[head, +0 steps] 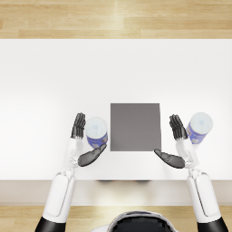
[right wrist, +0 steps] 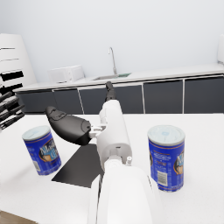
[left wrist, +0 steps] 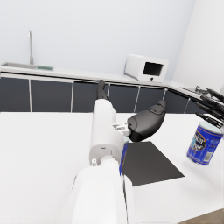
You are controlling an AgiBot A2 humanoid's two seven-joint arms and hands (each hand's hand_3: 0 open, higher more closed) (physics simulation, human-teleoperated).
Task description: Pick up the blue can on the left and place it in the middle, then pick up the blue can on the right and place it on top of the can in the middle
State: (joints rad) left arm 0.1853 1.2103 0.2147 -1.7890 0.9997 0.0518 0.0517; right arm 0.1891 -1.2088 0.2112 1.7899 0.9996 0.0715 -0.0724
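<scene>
1. Two blue cans stand on the white table (head: 45, 81), one on each side of a dark grey mat (head: 135, 127). The left can (head: 96, 132) stands just beside the mat's left edge; the right can (head: 199, 127) stands near the mat's right edge, apart from it.
2. Neither can is on the mat, so by these views no step of the task is done. Moving the left can to the middle and stacking the right can on it both remain.
3. The left hand (head: 84, 144) brackets the left can: the fingers (head: 79, 125) lie straight along the can's outer side and the thumb (head: 92, 156) reaches under its near side. The views do not settle whether the hand touches the can, and it appears spread, not closed. The likely step in hand is the approach to the first grasp.
4. The right hand (head: 177, 144) is posed as a mirror image, fingers (head: 177, 126) straight and together just beside the right can and thumb (head: 169, 158) splayed toward the mat. It holds nothing.
5. Both forearms rise from the table's near edge, palms turned inward. In the right wrist view, the right can (right wrist: 166, 157) stands upright beside the forearm, and the left can (right wrist: 42, 149) stands upright across the mat.
</scene>
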